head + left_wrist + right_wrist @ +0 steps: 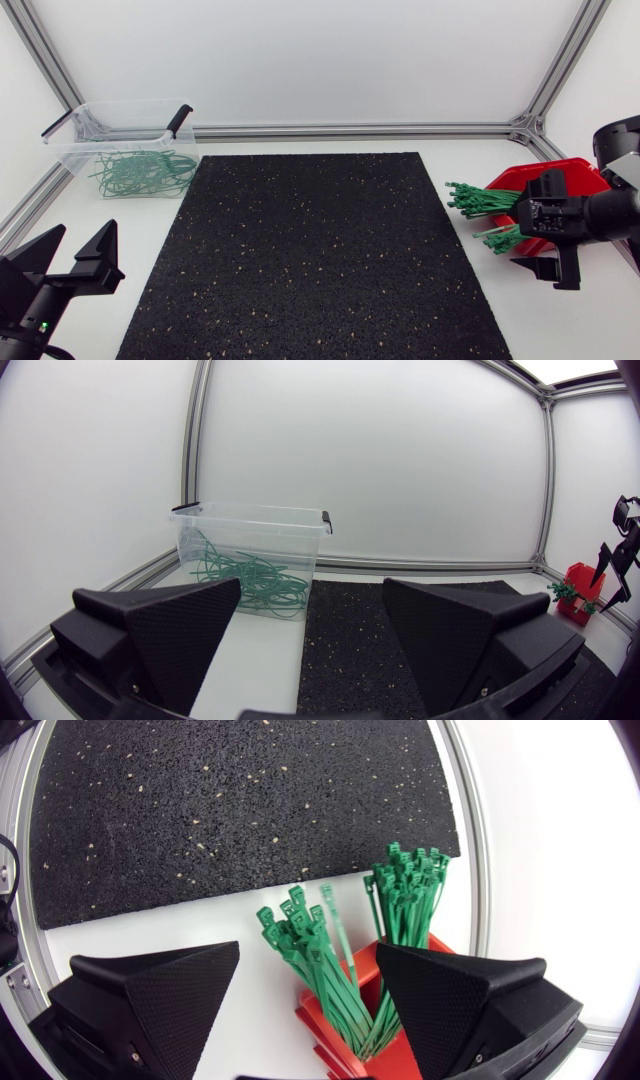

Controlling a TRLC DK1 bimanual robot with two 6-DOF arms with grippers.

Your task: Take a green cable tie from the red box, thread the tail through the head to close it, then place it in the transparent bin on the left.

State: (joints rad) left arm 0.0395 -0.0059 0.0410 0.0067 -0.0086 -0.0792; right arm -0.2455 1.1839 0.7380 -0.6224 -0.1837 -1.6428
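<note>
Two black hands show from above: the left hand sits near the clear plastic bin of looped green ties, and the right hand is over the red plastic box. Left wrist: its fingers stand apart, empty. Right wrist: fingers apart above straight green cable ties. None is grabbed; picking, threading and dropping all remain.
</note>
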